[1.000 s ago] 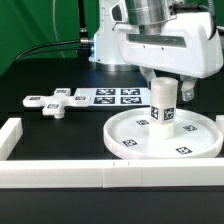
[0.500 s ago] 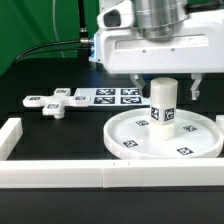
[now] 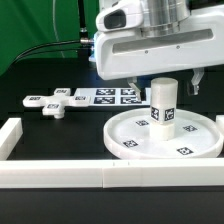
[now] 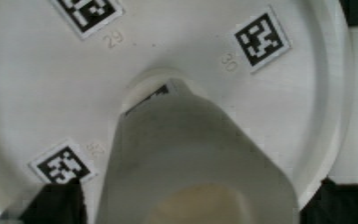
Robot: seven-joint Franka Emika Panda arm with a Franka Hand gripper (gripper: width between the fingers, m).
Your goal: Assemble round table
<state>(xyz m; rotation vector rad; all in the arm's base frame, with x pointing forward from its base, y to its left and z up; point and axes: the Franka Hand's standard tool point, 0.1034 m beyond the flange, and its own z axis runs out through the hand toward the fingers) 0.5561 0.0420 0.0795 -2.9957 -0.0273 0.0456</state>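
Observation:
The large rimmed disc [image 3: 200,142] lies flat on the table at the exterior view's right. The thick short cylinder [image 3: 163,106] stands upright on the disc's centre, with a tag on its side. My gripper [image 3: 164,86] is open and level with the cylinder's top, one finger on each side, holding nothing. The flat cross-shaped piece [image 3: 55,102] lies on the table to the exterior view's left. In the wrist view I look straight down on the cylinder [image 4: 190,150], with the tagged disc [image 4: 176,40] around it.
The marker board [image 3: 115,96] lies behind the disc. A long white wall bar [image 3: 60,178] runs along the front, and another [image 3: 8,136] stands at the exterior view's left edge. Black cables hang at the back left.
My gripper has turned, staying level with the cylinder's top. The cylinder stays upright on the disc and has not moved.

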